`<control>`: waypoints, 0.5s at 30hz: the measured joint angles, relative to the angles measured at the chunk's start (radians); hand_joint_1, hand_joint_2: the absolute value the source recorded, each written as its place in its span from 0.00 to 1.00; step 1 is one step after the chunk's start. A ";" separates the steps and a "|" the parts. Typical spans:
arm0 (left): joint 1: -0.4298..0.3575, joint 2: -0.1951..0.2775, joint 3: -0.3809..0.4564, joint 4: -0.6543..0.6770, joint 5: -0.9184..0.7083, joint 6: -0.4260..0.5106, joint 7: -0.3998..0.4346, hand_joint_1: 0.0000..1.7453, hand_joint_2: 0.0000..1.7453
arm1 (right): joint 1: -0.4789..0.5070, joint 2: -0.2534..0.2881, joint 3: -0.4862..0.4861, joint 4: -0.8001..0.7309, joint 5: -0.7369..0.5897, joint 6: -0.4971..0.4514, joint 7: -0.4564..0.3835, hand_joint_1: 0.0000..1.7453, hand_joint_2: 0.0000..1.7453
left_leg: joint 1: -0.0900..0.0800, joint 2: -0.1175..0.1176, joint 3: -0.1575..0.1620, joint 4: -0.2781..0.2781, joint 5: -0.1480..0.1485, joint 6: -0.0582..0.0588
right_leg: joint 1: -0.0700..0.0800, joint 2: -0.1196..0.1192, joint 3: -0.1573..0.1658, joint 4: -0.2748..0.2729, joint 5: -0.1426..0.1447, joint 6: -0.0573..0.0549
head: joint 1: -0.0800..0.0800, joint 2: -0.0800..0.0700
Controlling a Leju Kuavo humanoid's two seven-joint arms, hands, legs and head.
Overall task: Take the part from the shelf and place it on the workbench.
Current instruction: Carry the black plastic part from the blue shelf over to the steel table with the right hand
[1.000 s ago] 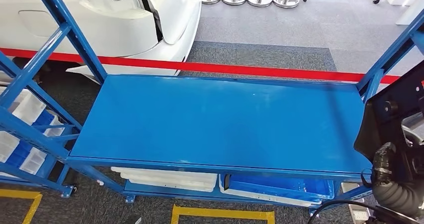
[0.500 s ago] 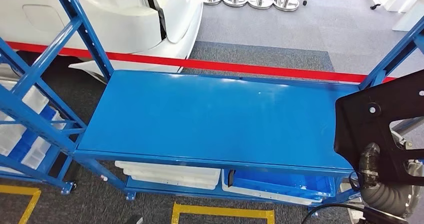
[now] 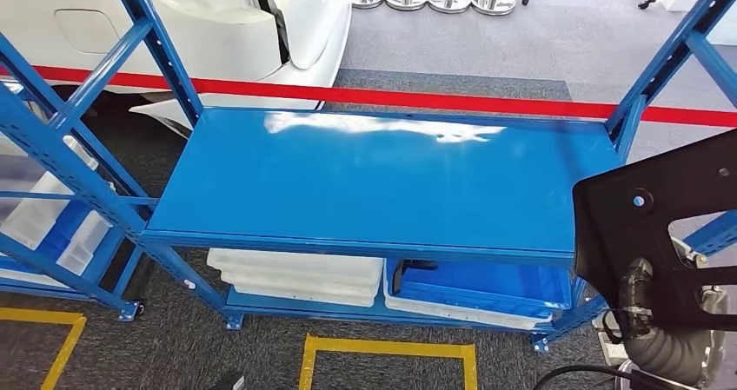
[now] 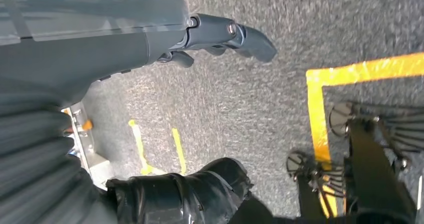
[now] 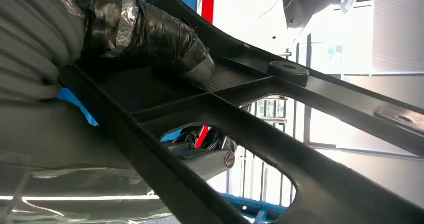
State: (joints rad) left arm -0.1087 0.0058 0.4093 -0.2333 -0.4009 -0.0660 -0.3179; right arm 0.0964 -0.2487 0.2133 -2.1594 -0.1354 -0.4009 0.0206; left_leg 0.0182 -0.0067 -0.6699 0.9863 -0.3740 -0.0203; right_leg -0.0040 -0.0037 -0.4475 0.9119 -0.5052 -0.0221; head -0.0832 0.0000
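Observation:
The part (image 3: 660, 208) is a flat black frame with cut-outs and a round boss. My right hand (image 3: 641, 301) grips it at the right edge of the head view, beside and slightly over the right end of the blue bench top (image 3: 382, 177). In the right wrist view my taped thumb (image 5: 165, 37) presses on the part (image 5: 280, 134), and fingers (image 5: 205, 146) show through a cut-out beneath it. My left hand (image 4: 125, 59) hangs over grey carpet, its fingers (image 4: 230, 34) spread away from the thumb (image 4: 200, 194), holding nothing.
Blue uprights (image 3: 165, 51) stand at the bench's ends. White bins (image 3: 295, 277) and a blue bin (image 3: 482, 290) sit on the level below. Another rack with bins (image 3: 52, 225) is at the left. A white car body (image 3: 217, 25) and a red barrier tape (image 3: 417, 101) lie behind.
The head camera has shifted, so the whole bench sits differently in the picture. The black part in my right hand has come further into view, toward the bench's right end.

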 joint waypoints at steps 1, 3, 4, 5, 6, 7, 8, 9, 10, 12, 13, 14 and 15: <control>0.001 0.003 0.000 0.000 0.001 0.000 0.000 0.00 1.00 | 0.001 0.000 0.000 0.000 0.000 0.000 0.000 1.00 1.00 | 0.001 0.001 -0.014 0.048 -0.055 -0.001 | -0.001 -0.001 -0.011 -0.002 0.011 -0.005 | -0.001 0.000; 0.001 0.012 0.000 0.000 0.001 0.000 -0.001 0.00 1.00 | 0.004 0.000 0.001 0.000 0.000 0.000 0.001 1.00 1.00 | 0.000 0.001 -0.041 0.185 -0.152 -0.003 | 0.000 -0.002 -0.034 -0.002 0.030 -0.011 | -0.002 0.000; 0.001 0.016 0.000 0.000 0.001 0.000 -0.001 0.00 1.00 | 0.006 0.000 0.001 0.000 0.000 0.000 0.002 1.00 1.00 | 0.000 0.001 -0.044 0.241 -0.164 -0.003 | 0.002 -0.002 -0.046 -0.001 0.039 -0.011 | -0.002 0.000; 0.001 0.019 0.000 0.000 0.001 0.000 -0.001 0.00 1.00 | 0.008 0.000 0.002 0.000 0.000 0.000 0.004 1.00 1.00 | 0.000 0.001 -0.034 0.271 -0.154 -0.002 | 0.002 -0.002 -0.059 0.000 0.048 -0.010 | -0.002 0.000; 0.001 0.020 0.000 0.000 0.001 0.000 -0.001 0.00 1.00 | 0.009 0.000 0.002 0.000 0.000 0.001 0.005 1.00 1.00 | -0.001 0.001 -0.007 0.265 -0.128 0.000 | 0.003 -0.002 -0.068 0.003 0.056 -0.009 | -0.002 0.000; 0.001 0.020 0.000 0.000 0.001 0.000 -0.001 0.00 1.00 | 0.010 0.000 0.003 0.000 0.000 0.002 0.007 1.00 1.00 | -0.002 0.001 0.036 0.224 -0.101 0.003 | 0.004 -0.001 -0.076 0.007 0.063 -0.007 | -0.002 0.000; -0.001 0.021 0.000 0.000 0.001 0.000 -0.001 0.00 1.00 | 0.011 0.000 0.004 0.000 0.001 0.002 0.008 1.00 1.00 | -0.004 0.001 0.091 0.157 -0.090 0.009 | 0.004 -0.001 -0.083 0.013 0.067 -0.004 | -0.002 0.000; -0.003 0.021 0.000 0.000 0.001 0.000 -0.001 0.00 1.00 | 0.011 -0.001 0.004 0.000 0.002 0.003 0.008 1.00 1.00 | -0.006 0.001 0.143 0.086 -0.091 0.015 | 0.005 -0.002 -0.089 0.019 0.071 -0.001 | -0.002 0.000; -0.005 0.021 0.000 0.000 0.001 0.000 -0.001 0.00 1.00 | 0.012 -0.001 0.004 0.000 0.002 0.003 0.009 1.00 1.00 | -0.009 0.001 0.180 0.027 -0.102 0.021 | 0.005 -0.002 -0.095 0.024 0.075 0.004 | -0.003 0.000; -0.009 0.021 0.000 0.000 0.001 -0.001 -0.001 0.00 1.00 | 0.012 -0.002 0.005 -0.001 0.005 0.004 0.009 1.00 1.00 | -0.012 0.002 0.209 -0.034 -0.124 0.029 | 0.006 -0.004 -0.106 0.030 0.085 0.017 | -0.004 0.000; -0.010 0.021 0.000 0.000 0.001 -0.002 -0.001 0.00 1.00 | 0.012 -0.003 0.005 -0.001 0.006 0.004 0.010 1.00 1.00 | -0.010 0.003 0.210 -0.045 -0.125 0.033 | 0.005 -0.004 -0.111 0.032 0.087 0.023 | -0.005 0.000; -0.010 0.021 0.000 0.000 0.001 -0.004 -0.001 0.00 1.00 | 0.012 -0.004 0.005 -0.002 0.007 0.005 0.010 1.00 1.00 | -0.007 0.004 0.210 -0.054 -0.125 0.037 | 0.005 -0.003 -0.119 0.042 0.080 0.030 | -0.005 0.000; -0.009 0.020 0.000 0.000 0.001 -0.005 -0.002 0.00 1.00 | 0.012 -0.006 0.005 -0.002 0.008 0.005 0.010 1.00 1.00 | -0.004 0.004 0.208 -0.059 -0.121 0.042 | 0.005 -0.002 -0.134 0.071 0.061 0.036 | -0.004 0.000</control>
State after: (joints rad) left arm -0.1174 0.0256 0.4093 -0.2335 -0.3998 -0.0709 -0.3197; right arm 0.1080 -0.2545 0.2182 -2.1619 -0.1272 -0.3957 0.0306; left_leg 0.0142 -0.0023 -0.4621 0.9271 -0.4951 0.0213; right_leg 0.0006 -0.0057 -0.5819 0.9830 -0.4446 0.0143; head -0.0867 0.0000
